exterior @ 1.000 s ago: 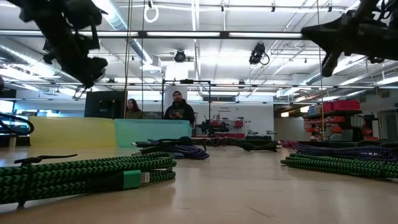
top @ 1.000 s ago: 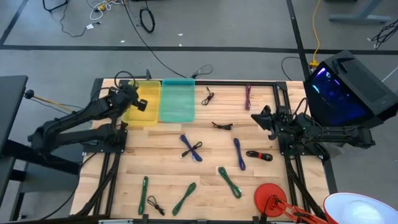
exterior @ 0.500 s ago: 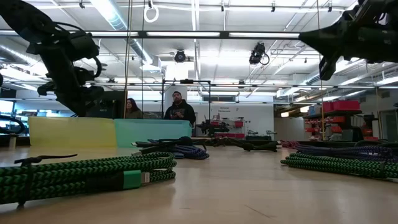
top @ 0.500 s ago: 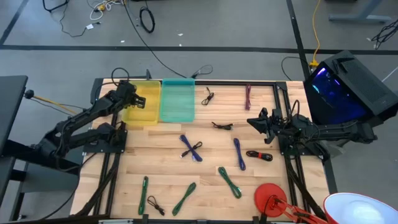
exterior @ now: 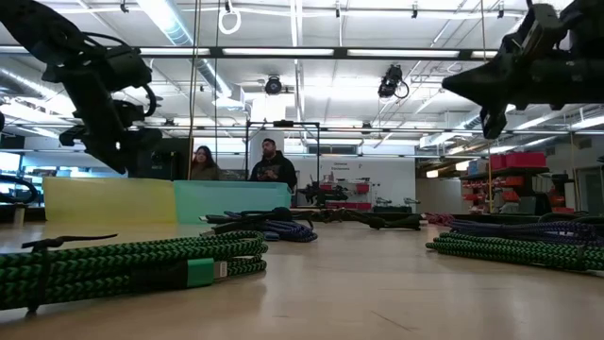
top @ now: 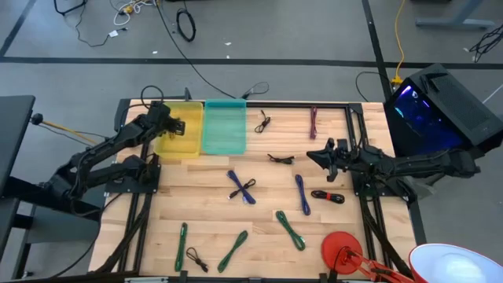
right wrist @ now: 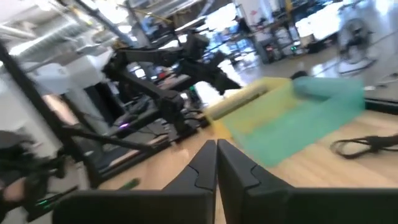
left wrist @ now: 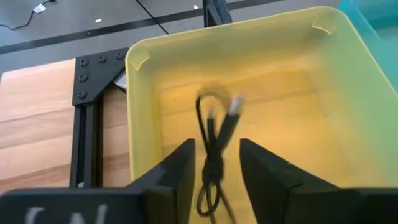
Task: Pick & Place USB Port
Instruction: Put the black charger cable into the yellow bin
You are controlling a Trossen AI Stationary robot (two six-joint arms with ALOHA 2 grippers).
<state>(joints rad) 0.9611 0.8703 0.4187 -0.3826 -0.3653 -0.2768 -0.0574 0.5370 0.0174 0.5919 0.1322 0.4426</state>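
My left gripper hangs open over the yellow bin at the table's far left. A small black USB cable, bundled in loops, shows blurred between and beyond its fingers, over the bin's floor, with a gap to each finger. My right gripper is shut and empty, hovering level above the table's right half near a black cable. Several more cables lie flat on the wood: blue ones, green ones and a black-and-red one.
A teal bin stands right beside the yellow one. Cables also lie at the far edge and near edge. A red round object sits at the near right corner. People stand in the room beyond the table.
My left gripper has sunk lower over the yellow bin, then held still. My right gripper has edged toward the table's left, staying shut.
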